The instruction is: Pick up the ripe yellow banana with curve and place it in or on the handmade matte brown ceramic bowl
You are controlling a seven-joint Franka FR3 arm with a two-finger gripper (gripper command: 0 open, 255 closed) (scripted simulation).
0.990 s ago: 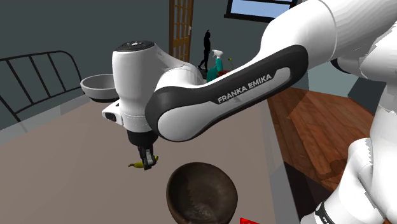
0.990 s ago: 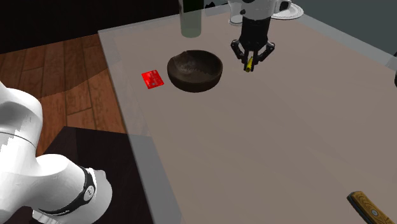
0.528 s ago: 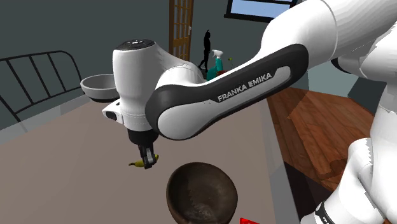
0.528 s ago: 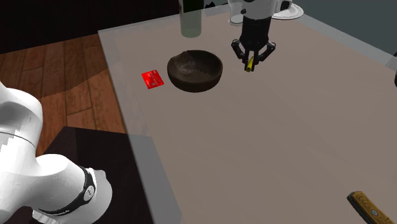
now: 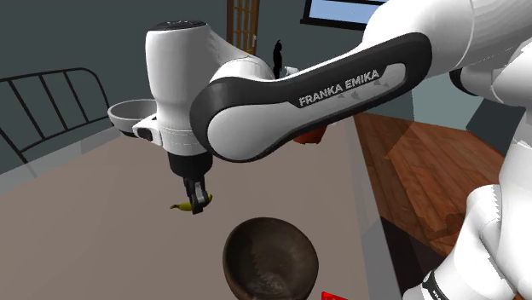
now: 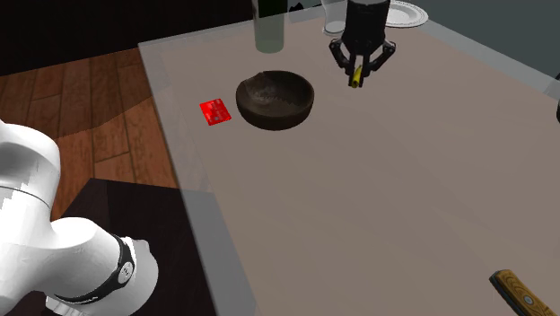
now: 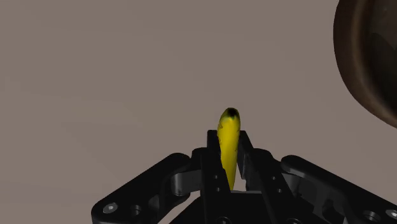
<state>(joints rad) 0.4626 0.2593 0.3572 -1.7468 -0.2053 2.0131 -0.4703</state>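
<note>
My all-black two-finger gripper (image 5: 198, 198) is clenched on the curved yellow banana with a dark tip (image 7: 228, 135), which pokes up between my fingers at the centre of the wrist view. In the second exterior view, near the top edge, I hold it just right of the round dark brown matte bowl (image 6: 274, 97), and it seems clear of the grey-brown tabletop (image 6: 404, 197). The pickup looks done. The bowl is empty, so carrying the fruit over it and releasing remain.
</note>
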